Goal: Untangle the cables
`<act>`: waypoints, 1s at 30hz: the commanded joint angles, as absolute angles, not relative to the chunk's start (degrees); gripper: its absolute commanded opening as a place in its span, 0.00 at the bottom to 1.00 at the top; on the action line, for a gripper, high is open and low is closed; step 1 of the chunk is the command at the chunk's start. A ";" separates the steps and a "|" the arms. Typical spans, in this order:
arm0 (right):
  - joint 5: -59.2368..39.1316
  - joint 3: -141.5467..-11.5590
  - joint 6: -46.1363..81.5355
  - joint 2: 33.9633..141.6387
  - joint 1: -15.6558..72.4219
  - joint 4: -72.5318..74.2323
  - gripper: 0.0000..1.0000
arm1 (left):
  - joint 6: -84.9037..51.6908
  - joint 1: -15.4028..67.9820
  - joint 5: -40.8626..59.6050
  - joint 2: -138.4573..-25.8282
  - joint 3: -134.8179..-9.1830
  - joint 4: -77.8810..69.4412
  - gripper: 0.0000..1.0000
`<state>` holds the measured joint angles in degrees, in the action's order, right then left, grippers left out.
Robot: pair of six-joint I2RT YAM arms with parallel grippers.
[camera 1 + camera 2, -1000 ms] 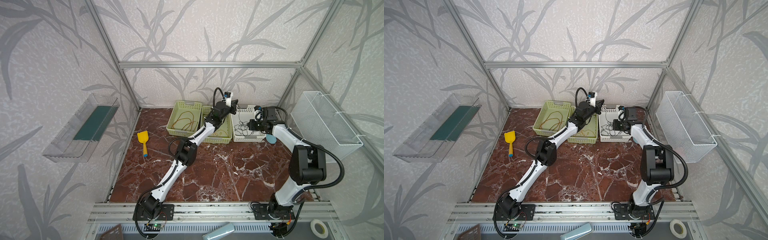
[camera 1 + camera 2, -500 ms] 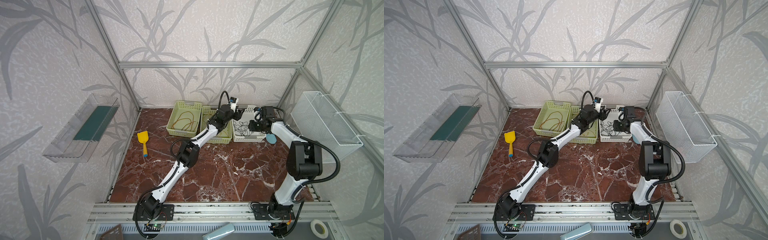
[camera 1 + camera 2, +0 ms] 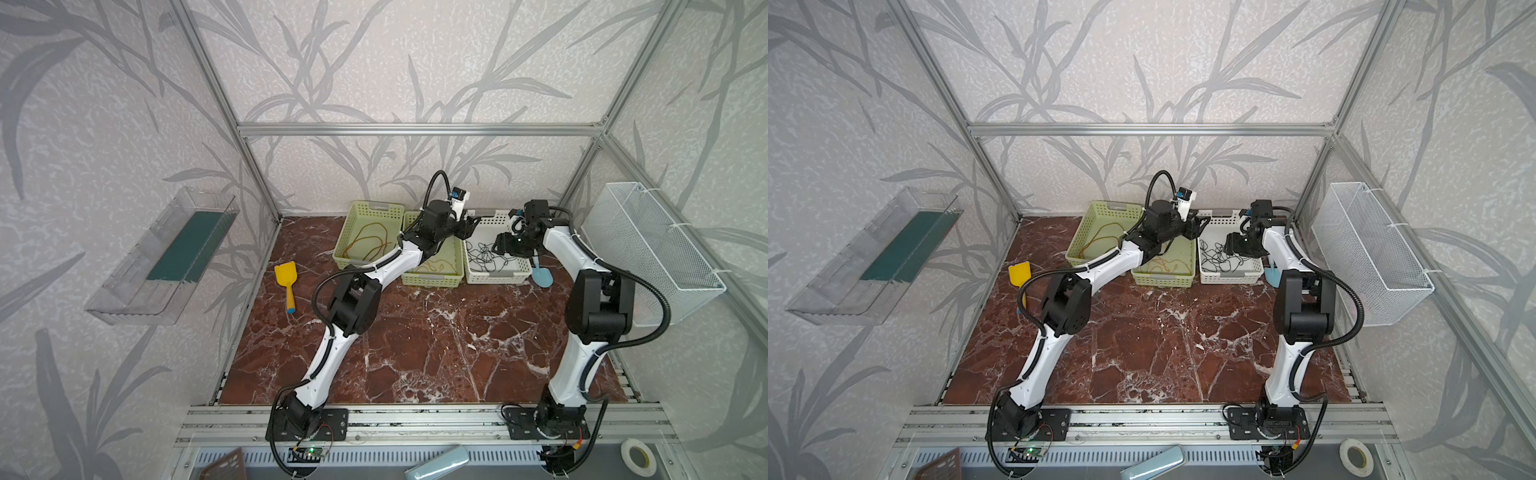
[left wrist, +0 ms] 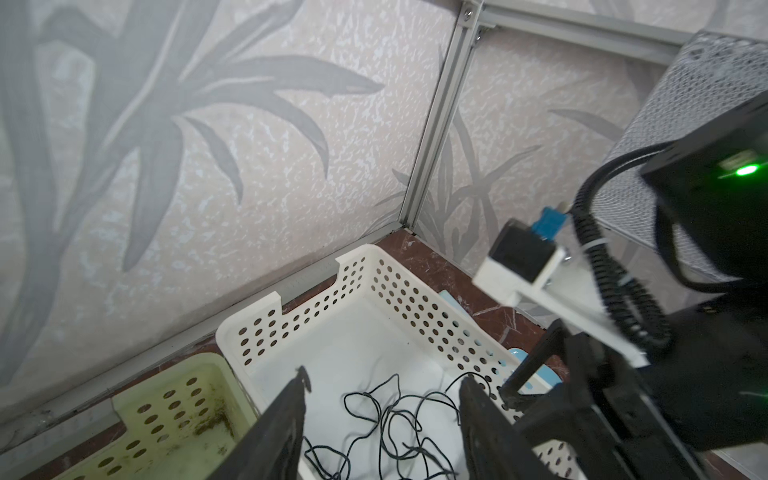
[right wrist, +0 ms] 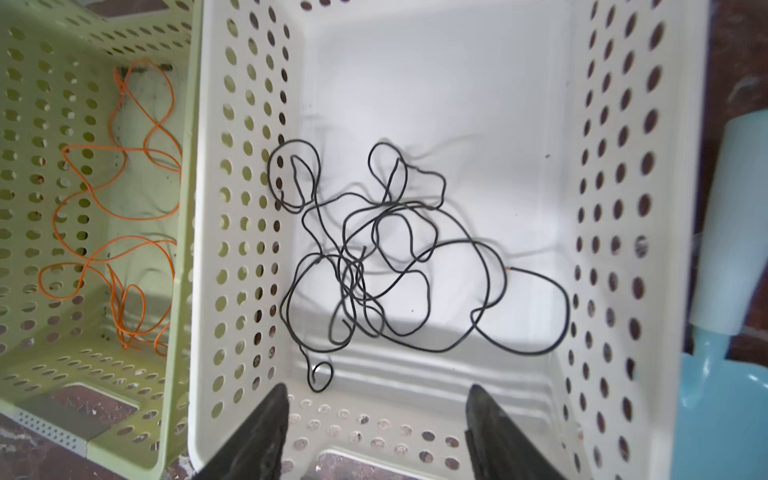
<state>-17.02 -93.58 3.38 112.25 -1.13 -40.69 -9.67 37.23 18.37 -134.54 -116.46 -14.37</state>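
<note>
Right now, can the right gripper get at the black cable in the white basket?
Probably yes: the right gripper hangs open over the white basket, and the black cable lies uncovered on its floor. The open left gripper hovers close by.

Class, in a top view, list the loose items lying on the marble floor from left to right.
Yellow plastic scoop, green perforated plastic basket, second green perforated basket, white perforated plastic basket, light blue plastic scoop.
</note>
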 commanded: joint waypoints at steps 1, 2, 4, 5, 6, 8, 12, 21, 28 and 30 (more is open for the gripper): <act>-19.33 -91.43 4.22 108.58 -0.95 -42.43 0.68 | -8.27 37.35 19.93 -128.87 -108.89 -19.99 0.60; -18.94 -89.74 4.24 106.54 -0.52 -40.97 0.69 | -8.88 37.40 19.63 -126.75 -105.22 -22.65 0.60; -17.39 -85.47 3.69 101.63 0.78 -37.63 0.70 | -9.15 37.27 18.61 -122.15 -98.22 -25.82 0.60; -15.99 -82.88 3.42 98.71 1.62 -35.92 0.70 | -8.86 37.23 17.95 -119.26 -94.43 -26.70 0.61; -14.77 -79.79 3.04 95.74 2.34 -34.01 0.71 | -8.53 37.14 17.01 -116.72 -90.79 -27.00 0.61; -10.39 -70.07 2.95 88.52 3.96 -27.08 0.72 | -7.54 36.87 13.20 -109.40 -81.50 -27.75 0.61; -3.49 -49.10 4.42 75.16 4.81 -9.61 0.87 | -4.64 35.94 2.57 -93.93 -63.32 -26.62 0.64; 5.62 -23.47 0.46 71.57 4.92 24.34 0.99 | -4.71 26.38 -31.46 -69.85 -34.93 -13.20 0.95; 6.38 -25.04 -2.06 79.26 4.75 34.43 0.99 | -3.70 15.38 -39.06 -73.55 -33.77 -10.17 0.98; 3.37 -25.48 -2.19 78.21 4.75 32.52 0.99 | -1.55 14.27 -38.50 -73.42 -30.12 -14.10 0.98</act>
<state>5.13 -24.01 -0.71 78.70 4.89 27.16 -4.14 15.16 -34.26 -73.60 -32.62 -12.05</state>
